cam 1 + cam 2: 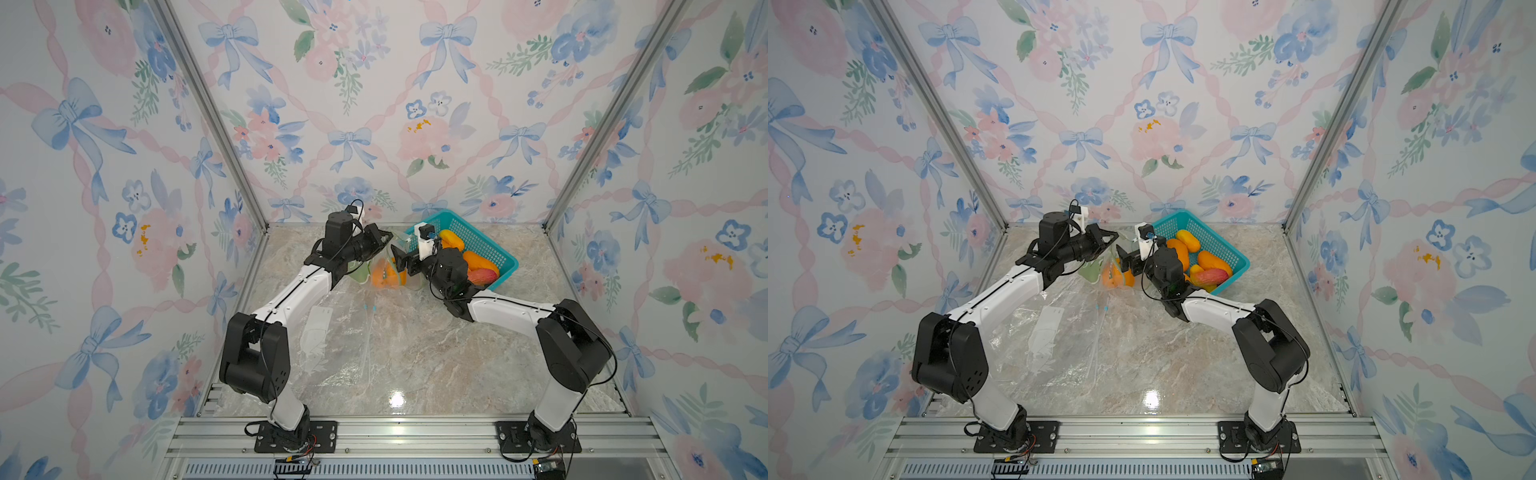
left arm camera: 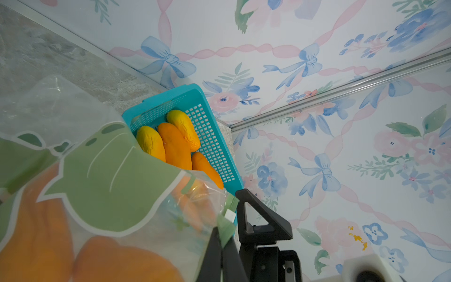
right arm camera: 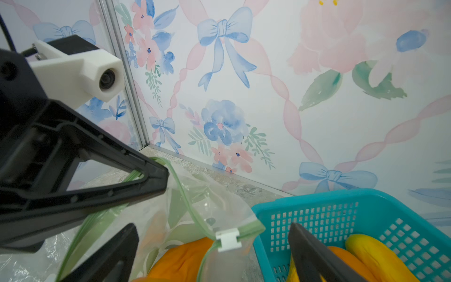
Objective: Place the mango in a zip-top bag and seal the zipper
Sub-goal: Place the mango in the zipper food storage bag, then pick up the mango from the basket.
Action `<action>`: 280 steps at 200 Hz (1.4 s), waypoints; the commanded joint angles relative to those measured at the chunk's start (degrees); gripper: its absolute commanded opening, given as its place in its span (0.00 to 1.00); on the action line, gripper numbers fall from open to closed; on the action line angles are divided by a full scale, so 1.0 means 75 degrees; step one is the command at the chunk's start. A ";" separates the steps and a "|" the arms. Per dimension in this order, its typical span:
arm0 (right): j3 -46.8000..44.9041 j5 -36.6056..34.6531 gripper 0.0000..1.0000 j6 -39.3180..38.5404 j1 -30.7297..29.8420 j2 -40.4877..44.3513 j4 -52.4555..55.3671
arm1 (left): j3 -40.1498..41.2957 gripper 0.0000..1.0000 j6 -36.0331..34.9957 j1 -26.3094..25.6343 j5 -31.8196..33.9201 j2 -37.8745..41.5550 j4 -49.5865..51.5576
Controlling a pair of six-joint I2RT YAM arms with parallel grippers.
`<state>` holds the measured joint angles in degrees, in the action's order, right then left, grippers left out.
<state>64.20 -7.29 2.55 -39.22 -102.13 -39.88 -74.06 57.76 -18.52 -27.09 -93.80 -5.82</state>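
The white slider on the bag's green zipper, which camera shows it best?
The right wrist view: the white slider sits close and sharp on the green zipper. The left wrist view catches only a small white corner. In both top views it is too small to make out.

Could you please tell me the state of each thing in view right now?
zip-top bag: pinched at its zipper edge, mango inside
slider: at the track's end
left gripper: shut on zip-top bag
right gripper: open, empty
basket: upright, holding mangoes
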 commanded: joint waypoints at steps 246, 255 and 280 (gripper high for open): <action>0.4602 0.0745 0.78 0.1766 0.3173 -0.0538 1.1338 | 0.0547 0.00 -0.2341 -0.0050 0.1315 0.0168 -0.0266; 0.4988 0.0842 0.76 0.1575 0.3287 -0.0941 1.1379 | 0.0546 0.00 -0.2344 -0.0050 0.1310 0.0167 -0.0280; 0.6262 0.0948 0.70 0.0955 0.3470 -0.2123 1.1570 | 0.0547 0.00 -0.2345 -0.0050 0.1309 0.0206 -0.0280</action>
<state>103.98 -1.74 15.66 -14.66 -111.18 43.20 -70.67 41.91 -18.68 -17.78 -93.78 -6.37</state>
